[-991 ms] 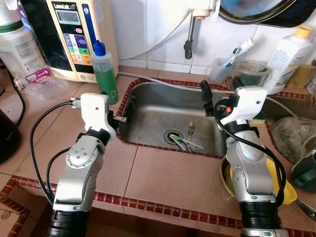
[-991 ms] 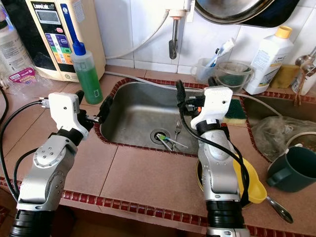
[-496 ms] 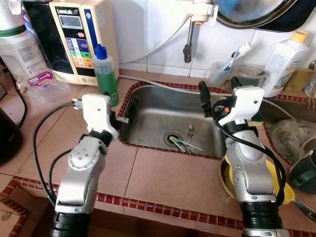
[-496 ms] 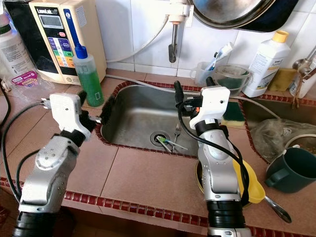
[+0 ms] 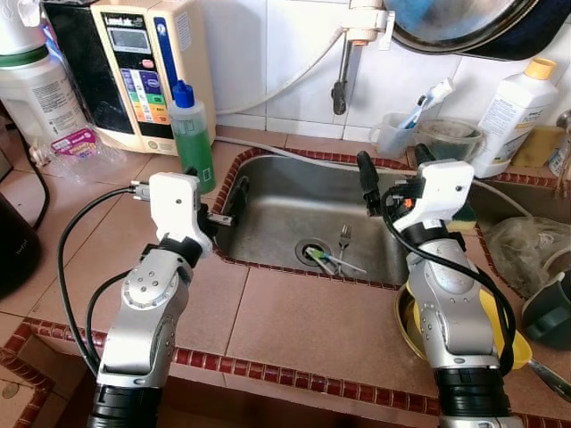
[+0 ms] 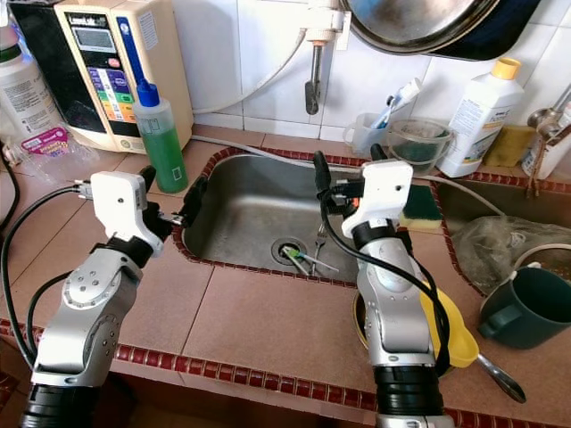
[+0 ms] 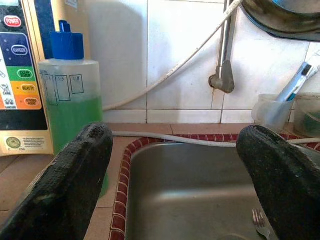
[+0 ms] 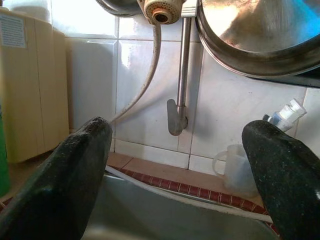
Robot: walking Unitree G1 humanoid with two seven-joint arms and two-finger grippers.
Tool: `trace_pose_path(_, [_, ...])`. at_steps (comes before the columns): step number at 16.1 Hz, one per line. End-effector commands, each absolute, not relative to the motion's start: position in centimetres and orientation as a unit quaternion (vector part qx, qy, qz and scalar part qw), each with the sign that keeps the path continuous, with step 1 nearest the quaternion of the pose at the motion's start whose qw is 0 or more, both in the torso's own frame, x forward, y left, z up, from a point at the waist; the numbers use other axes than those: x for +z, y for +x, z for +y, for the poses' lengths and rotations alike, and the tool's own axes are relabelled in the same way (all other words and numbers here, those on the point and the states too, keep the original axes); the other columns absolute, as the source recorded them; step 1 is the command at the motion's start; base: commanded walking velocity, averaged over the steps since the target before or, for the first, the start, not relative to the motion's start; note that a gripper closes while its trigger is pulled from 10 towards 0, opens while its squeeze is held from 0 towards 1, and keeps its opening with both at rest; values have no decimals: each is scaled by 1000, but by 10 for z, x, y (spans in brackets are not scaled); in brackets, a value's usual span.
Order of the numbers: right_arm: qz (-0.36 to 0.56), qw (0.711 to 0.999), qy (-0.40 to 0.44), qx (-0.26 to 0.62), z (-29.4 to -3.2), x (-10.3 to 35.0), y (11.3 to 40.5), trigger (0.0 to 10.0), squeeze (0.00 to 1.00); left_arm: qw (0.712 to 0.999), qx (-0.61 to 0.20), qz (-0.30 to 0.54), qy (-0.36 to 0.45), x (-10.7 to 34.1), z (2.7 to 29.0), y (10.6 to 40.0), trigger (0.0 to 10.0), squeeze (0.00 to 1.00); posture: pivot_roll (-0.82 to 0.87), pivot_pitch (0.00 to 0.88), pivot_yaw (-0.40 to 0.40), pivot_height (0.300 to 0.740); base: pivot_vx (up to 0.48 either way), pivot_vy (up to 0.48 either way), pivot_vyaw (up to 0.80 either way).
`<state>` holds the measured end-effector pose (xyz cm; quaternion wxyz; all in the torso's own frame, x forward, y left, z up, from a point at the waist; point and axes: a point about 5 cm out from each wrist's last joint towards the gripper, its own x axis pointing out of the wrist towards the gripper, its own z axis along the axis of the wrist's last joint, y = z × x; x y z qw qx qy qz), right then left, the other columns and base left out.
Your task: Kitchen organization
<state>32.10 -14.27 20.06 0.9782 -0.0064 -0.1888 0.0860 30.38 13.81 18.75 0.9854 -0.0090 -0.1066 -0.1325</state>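
A steel sink (image 5: pixel 277 205) is set into the tiled counter, with a fork (image 5: pixel 344 236) and green-handled utensils (image 5: pixel 321 259) lying by its drain. My left gripper (image 5: pixel 214 183) hovers over the sink's left rim, open and empty, beside a green soap bottle (image 5: pixel 192 134). My right gripper (image 5: pixel 391 165) is open and empty over the sink's right side. The left wrist view looks between the left gripper (image 7: pixel 175 135) fingers at the bottle (image 7: pixel 70 100) and the sink. The right wrist view looks past the right gripper (image 8: pixel 178 127) to the faucet (image 8: pixel 177 117).
A water ioniser (image 5: pixel 134 62) stands at the back left. Behind the sink are a cup with a toothbrush (image 5: pixel 397 125), a glass bowl (image 5: pixel 451 138), a white bottle (image 5: pixel 513 107) and a sponge (image 6: pixel 419 203). A yellow dish (image 6: pixel 451 330) and a dark mug (image 6: pixel 526 308) sit at the right.
The head view has shifted slightly. Both grippers have stayed open and empty over the sink, and the right one has edged a little to the left.
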Motion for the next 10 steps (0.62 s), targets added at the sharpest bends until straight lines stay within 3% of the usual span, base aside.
trace_pose_path(1, [-185, 979, -13, 87, -142, 200, 321, 10000, 0, 983, -138, -122, 0, 194, 137, 302, 10000, 0, -105, 0, 11, 740, 0, 0, 0])
trace_pose_path(4, [-185, 979, -13, 89, -141, 201, 322, 10000, 0, 983, -137, -122, -1, 194, 137, 303, 10000, 0, -104, 0, 8, 740, 0, 0, 0])
trace_pose_path(10, [-182, 979, -17, 90, -142, 201, 323, 10000, 0, 983, -136, -120, -3, 194, 136, 304, 10000, 0, -106, 0, 4, 740, -278, 0, 0])
